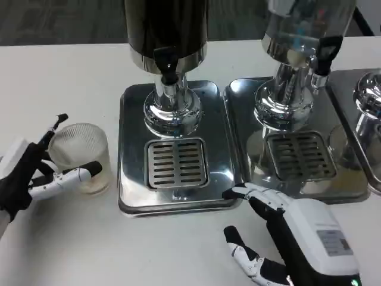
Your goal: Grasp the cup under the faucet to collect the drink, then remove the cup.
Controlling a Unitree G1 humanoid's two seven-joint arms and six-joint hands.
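Left of the dispenser's steel drip tray [134,149], a clear ribbed cup [83,156] stands on the white table [65,77], the left hand [36,173] closing around it. Under the black faucet [167,65] sits a slotted grate [177,162]. Nearby, the right hand [286,235] rests with fingers spread, holding nothing.

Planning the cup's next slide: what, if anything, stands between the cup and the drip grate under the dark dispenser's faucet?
Nothing visible. The cup, not yet held by the left hand, stands on the table left of the tray. Only the tray's raised rim lies between it and the grate.
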